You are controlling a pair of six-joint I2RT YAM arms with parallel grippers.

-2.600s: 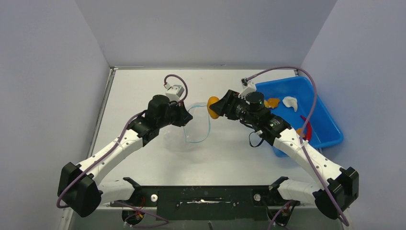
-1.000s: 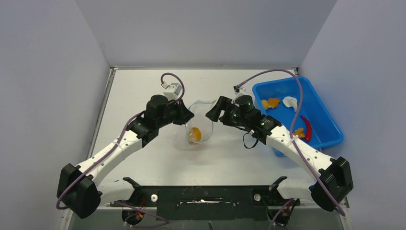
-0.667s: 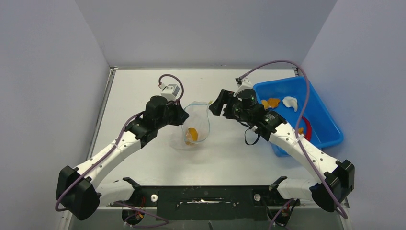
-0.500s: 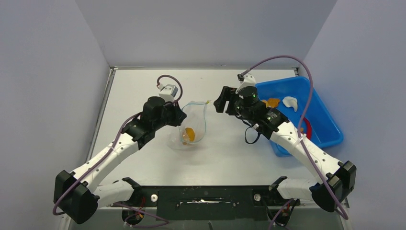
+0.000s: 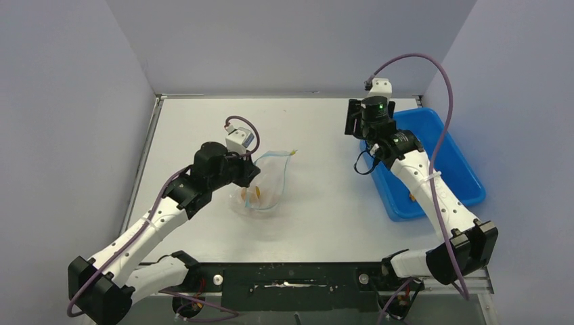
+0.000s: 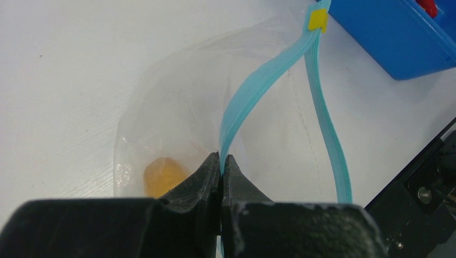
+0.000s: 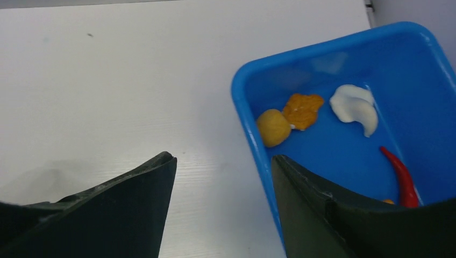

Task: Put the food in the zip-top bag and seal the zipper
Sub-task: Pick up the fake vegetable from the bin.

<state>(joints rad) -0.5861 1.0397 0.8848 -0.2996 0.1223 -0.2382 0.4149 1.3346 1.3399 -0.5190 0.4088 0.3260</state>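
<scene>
The clear zip-top bag lies mid-table with its mouth gaping. My left gripper is shut on one side of the blue-green zipper; from above that gripper sits at the bag's left edge. One orange fruit rests inside the bag. My right gripper is open and empty, hovering over the tray's far-left corner. In the tray lie an orange fruit, an orange bit, a white lump and a red chili.
The rigid blue tray stands at the right, partly covered by the right arm. A yellow slider tab sits at the zipper's far end. Grey walls close in the back and sides.
The orange fruit went from my right gripper into the bag. My right gripper then swung back and right to the tray's corner. My left gripper pulled the bag slightly left and nearer.
</scene>
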